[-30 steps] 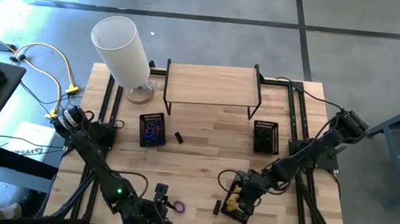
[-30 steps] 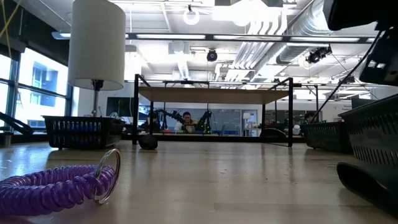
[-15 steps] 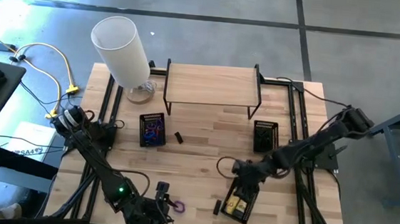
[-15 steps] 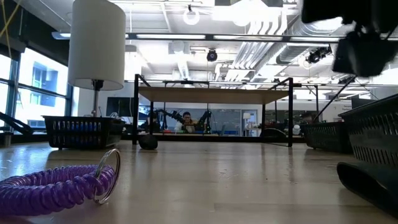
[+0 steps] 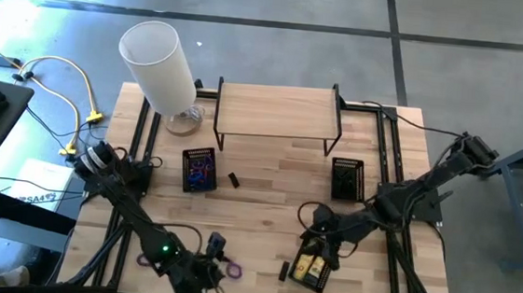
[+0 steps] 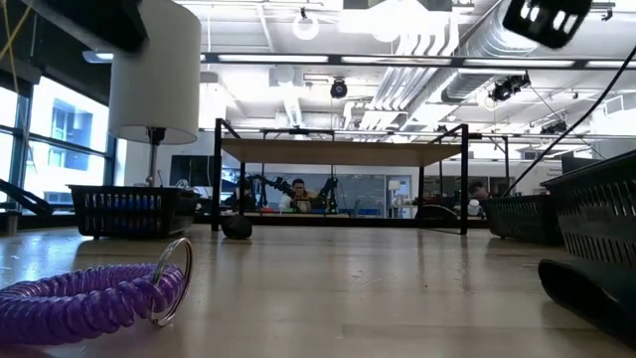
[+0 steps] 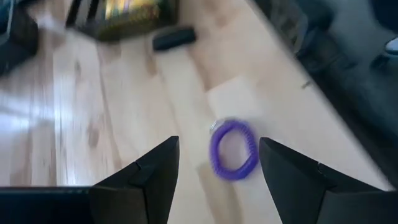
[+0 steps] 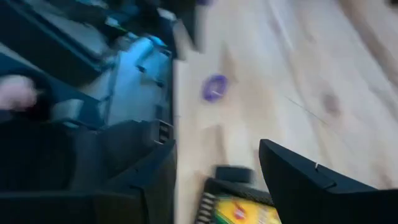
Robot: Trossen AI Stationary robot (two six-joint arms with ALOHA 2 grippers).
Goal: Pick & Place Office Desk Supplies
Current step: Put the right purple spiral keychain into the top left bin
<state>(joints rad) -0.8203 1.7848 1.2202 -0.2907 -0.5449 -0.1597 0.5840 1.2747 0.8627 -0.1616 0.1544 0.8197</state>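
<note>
One purple coil loop (image 7: 233, 149) lies low centre in the left wrist view, between the part-open left gripper (image 7: 214, 177) fingers; right gripper (image 8: 214, 180) spread; wooden table (image 5: 269, 166).

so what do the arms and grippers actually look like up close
Both arms are dark, jointed and slim, with black cables along them. The left arm shows a small green light. Each gripper has two dark, wedge-shaped fingers: left gripper, right gripper.

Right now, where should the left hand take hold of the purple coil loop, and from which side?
From above, pinching across one side of the ring: the purple coil loop lies flat on the table with an open centre, and the open left hand hovers over it.
</note>
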